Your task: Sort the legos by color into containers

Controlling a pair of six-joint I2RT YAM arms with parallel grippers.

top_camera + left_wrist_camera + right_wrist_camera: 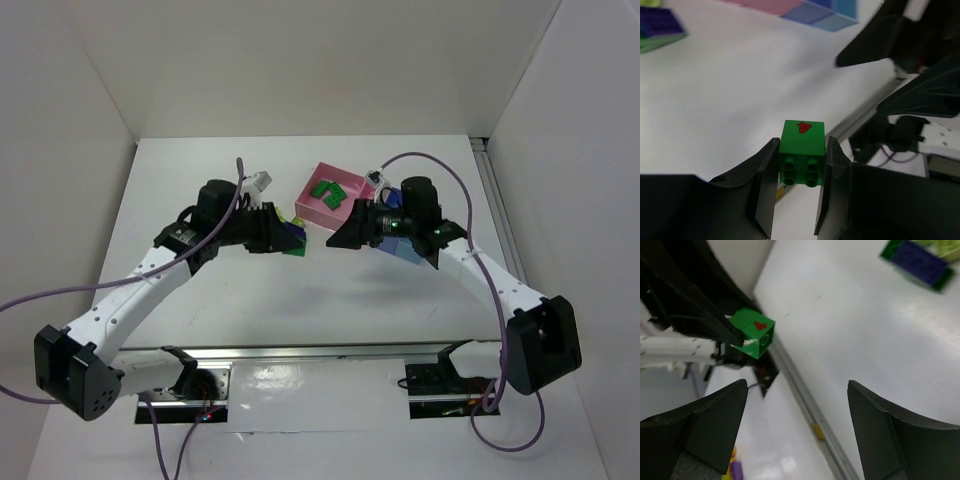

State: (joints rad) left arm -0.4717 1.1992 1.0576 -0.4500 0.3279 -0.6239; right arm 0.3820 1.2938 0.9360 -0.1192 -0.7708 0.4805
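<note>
Clamping a green brick [802,140] above mid-table, the left gripper [801,155] faced the wide-open right gripper [797,387]; the pink tray [314,212] holding green legos [330,190] lay beyond, rightward, nearer that gripper.

Left pincer [801,152] is clamped tight; right pincer [797,387] gapes wide, facing it nearby.

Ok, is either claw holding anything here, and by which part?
The left claw grips a green lego with a red mark, pinched by its two opposite side walls. The right claw stands open and holds nothing.
</note>
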